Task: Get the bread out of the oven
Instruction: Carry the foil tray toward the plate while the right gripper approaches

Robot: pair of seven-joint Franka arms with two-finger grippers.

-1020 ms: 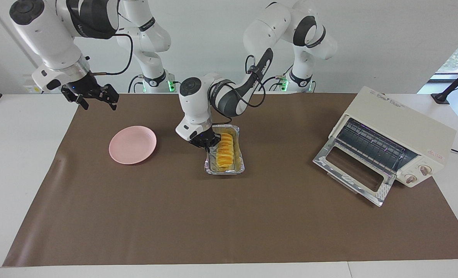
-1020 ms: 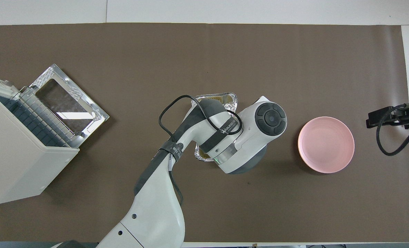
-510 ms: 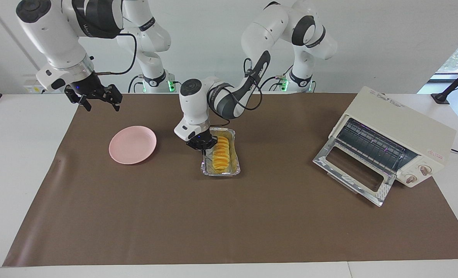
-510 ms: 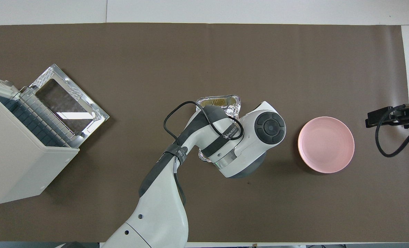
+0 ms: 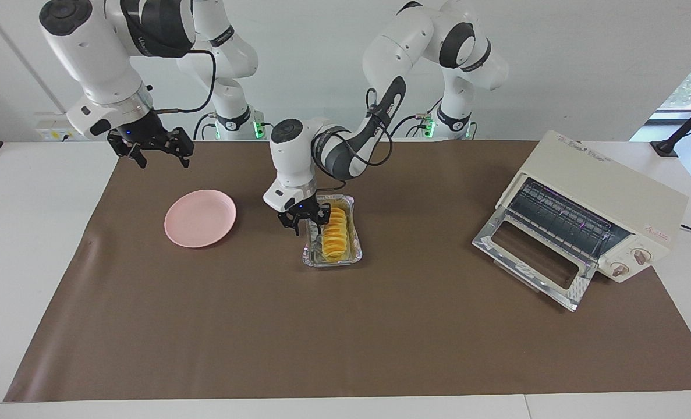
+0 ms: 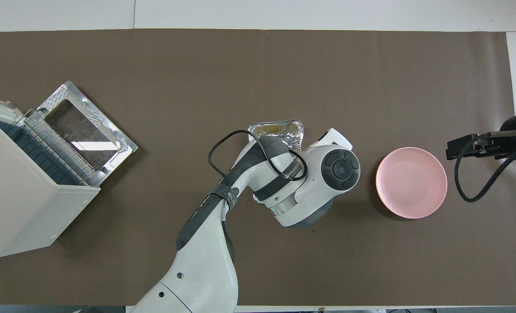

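Left gripper (image 5: 306, 226) released since a second ago, jaws now apart over tray (image 5: 311, 256) edge. Bread (image 5: 336, 234) lies in tray mid-surface, well apart from open oven (image 5: 595, 205). Right gripper (image 5: 159, 154) open, waiting above the surface near the plate (image 5: 199, 218).

Overhead: left arm's wrist hides the left gripper (image 5: 308, 224), the bread (image 5: 336, 234), most of foil tray (image 6: 277, 129); oven (image 6: 18, 204) cut off at left edge.

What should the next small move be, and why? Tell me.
Probably raise the left tool clear of the foil tray: it stands open at the rim, and the bread lies in that tray, outside the oven.
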